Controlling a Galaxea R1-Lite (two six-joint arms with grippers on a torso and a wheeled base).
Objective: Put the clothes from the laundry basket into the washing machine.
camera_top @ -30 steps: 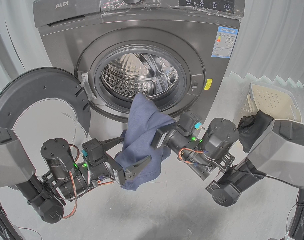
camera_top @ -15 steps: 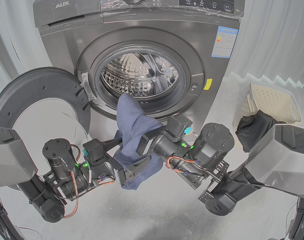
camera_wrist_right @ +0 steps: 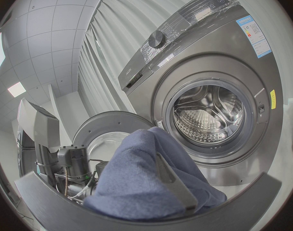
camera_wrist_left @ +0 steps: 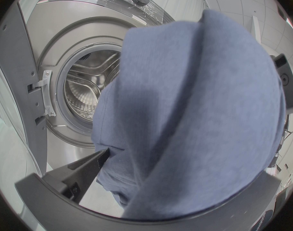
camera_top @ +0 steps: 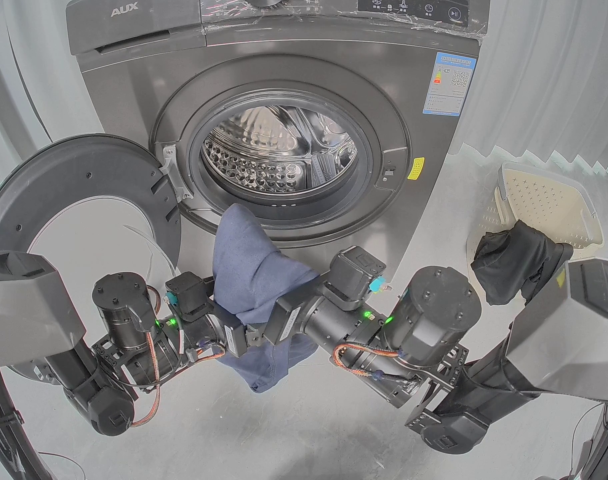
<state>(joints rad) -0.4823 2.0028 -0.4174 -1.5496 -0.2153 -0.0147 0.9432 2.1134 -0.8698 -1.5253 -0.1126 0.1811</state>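
A blue garment hangs in front of the washing machine, below the open drum. My right gripper is shut on it, and the cloth drapes over the gripper; one finger lies bare on the fabric. From the left, my left gripper stands open against the lower folds. One of its fingers touches the cloth; the other is hidden behind it. A black garment hangs over the rim of the cream laundry basket at the right.
The round door is swung open to the left, close to my left arm. Pale floor lies beneath the arms and curtains hang behind the machine.
My right arm has carried the blue garment left and higher, away from the drum's rim. The cloth now lies against my left gripper, which has shifted slightly.
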